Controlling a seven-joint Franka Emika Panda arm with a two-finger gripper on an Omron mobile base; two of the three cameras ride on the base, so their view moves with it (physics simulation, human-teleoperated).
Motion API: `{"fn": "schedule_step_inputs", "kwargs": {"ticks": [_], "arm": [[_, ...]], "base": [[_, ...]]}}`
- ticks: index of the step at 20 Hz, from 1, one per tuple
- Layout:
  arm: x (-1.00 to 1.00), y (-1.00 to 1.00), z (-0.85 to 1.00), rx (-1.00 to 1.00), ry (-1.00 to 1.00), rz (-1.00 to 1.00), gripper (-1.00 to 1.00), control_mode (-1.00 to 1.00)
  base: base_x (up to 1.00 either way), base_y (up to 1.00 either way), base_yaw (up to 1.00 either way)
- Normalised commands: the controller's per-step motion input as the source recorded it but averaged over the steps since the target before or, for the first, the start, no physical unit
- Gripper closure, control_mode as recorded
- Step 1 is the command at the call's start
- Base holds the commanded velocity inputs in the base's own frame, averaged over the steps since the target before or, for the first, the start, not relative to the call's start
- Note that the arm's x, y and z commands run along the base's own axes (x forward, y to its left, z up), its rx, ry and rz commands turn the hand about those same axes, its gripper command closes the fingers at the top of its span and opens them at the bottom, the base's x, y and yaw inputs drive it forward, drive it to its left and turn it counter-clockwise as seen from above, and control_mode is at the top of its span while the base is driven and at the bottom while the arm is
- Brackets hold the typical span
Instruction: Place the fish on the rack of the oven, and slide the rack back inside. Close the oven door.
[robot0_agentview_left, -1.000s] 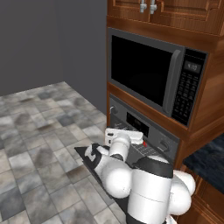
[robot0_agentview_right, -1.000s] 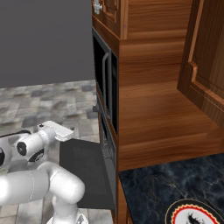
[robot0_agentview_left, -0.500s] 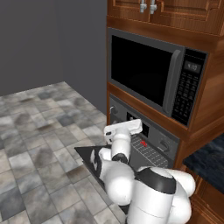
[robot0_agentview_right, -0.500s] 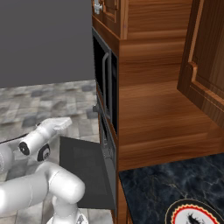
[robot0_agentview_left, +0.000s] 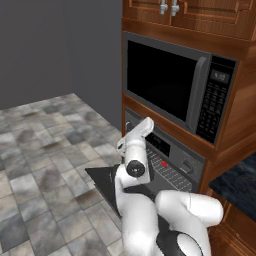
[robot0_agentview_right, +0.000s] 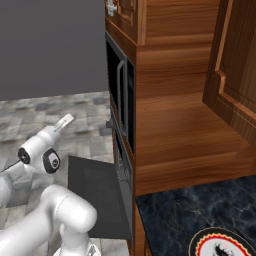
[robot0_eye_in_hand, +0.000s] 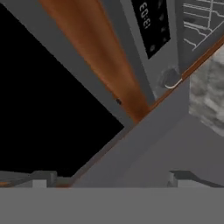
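1. The white arm's two-finger gripper (robot0_eye_in_hand: 110, 178) has lifted up and back from the rack over the last second. It now hangs in front of the seam between oven and microwave. Its dark finger tips (robot0_eye_in_hand: 43, 176) stand spread wide, with nothing between them.
2. Below the hand, the wide flat dark grey oven door (robot0_agentview_right: 95, 195) lies dropped open, level above the tiled floor, as it did a second ago.
3. Just past the door's hinge edge sits the flat rack of thin silvery-grey wires (robot0_agentview_left: 174, 175), which looks drawn out of the cavity. The small bright red-orange fish (robot0_agentview_left: 163, 163) lies on its left part, apart from the gripper. I judge the placing step done.
4. Behind and above the rack is the grey built-in oven (robot0_agentview_left: 167, 148), with its control strip, dark display and a round knob (robot0_eye_in_hand: 170, 77).
5. Above the oven is the black-windowed microwave (robot0_agentview_left: 165, 82), which has no part in the task.
6. What remains, as I read it: come back down, push the rack in, then swing the door up and shut.
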Motion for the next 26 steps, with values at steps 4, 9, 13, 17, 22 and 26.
{"fn": "schedule_step_inputs", "kwargs": {"ticks": [4, 9, 13, 17, 22, 26], "arm": [[-0.02, 0.81, 1.00, -0.41, 0.54, -0.05, -1.00, -1.00], [0.00, 0.97, 0.60, -0.48, 0.58, -0.04, -1.00, -1.00], [0.00, 1.00, -0.47, -0.54, 0.43, -0.05, -1.00, -1.00], [0.00, 1.00, -0.99, -0.53, 0.57, -0.09, -1.00, -1.00], [-0.13, 1.00, -1.00, -0.52, 0.36, -0.07, -1.00, -1.00], [-0.25, 0.76, -0.98, -0.41, 0.25, -0.04, -1.00, -1.00]], "base": [[0.00, 0.00, 0.00], [0.00, 0.00, 0.00], [0.00, 0.00, 0.00], [0.00, 0.00, 0.00], [0.00, 0.00, 0.00], [0.00, 0.00, 0.00]]}}
